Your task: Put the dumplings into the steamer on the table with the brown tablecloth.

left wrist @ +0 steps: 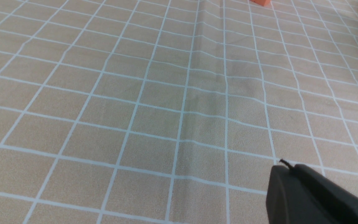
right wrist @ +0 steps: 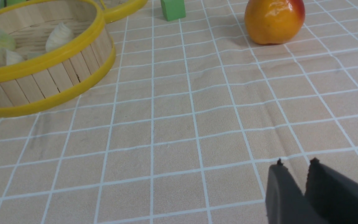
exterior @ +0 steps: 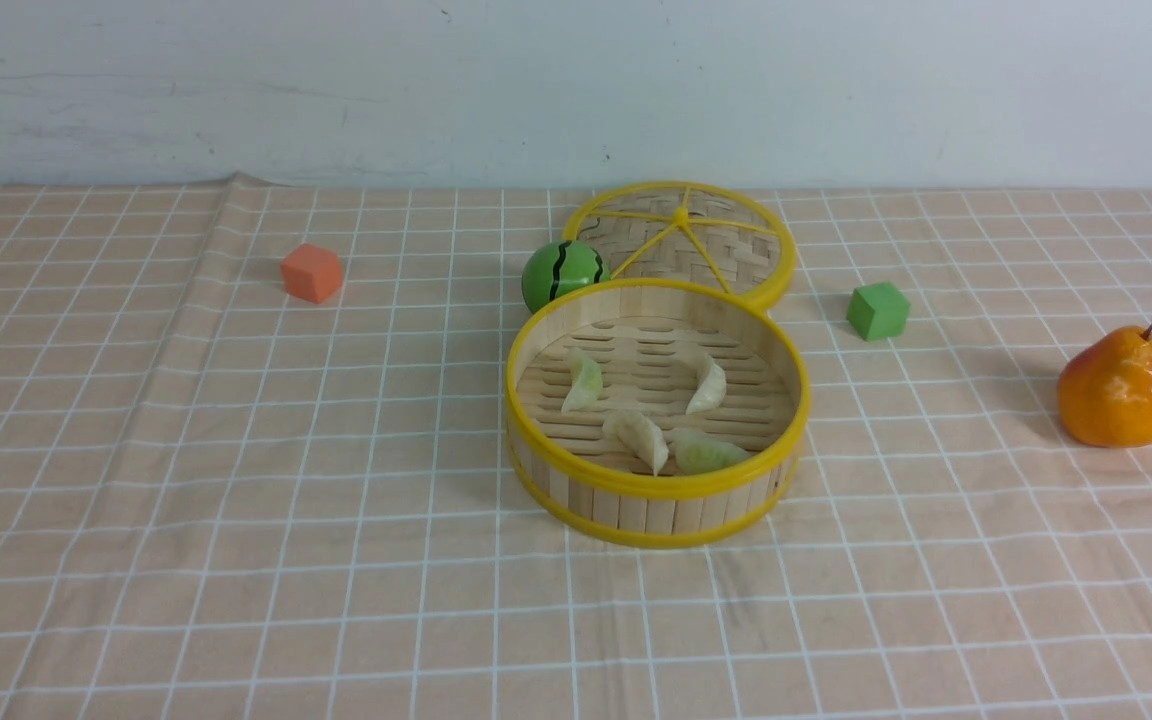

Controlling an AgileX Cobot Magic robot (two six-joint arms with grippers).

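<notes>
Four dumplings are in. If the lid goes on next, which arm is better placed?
Right, probably. Its camera shows the steamer and the lid close by, and the right hand is slightly open. The left hand is shut, facing mostly tablecloth.

Left end effector (left wrist: 286,169): matte black, rounded tips. Right end effector (right wrist: 295,168): black, two pointed fingers.

— What is counted inside the steamer (exterior: 658,413)?
— Four dumplings (exterior: 651,410) are counted, all within its wall.
— And around it, on the tablecloth (exterior: 236,500)?
— One woven lid (exterior: 681,240) at twelve o'clock, one striped green ball (exterior: 563,274) at eleven, two cubes, one orange (exterior: 312,272) and one green (exterior: 877,310), and one pear (exterior: 1119,388) at three.
</notes>
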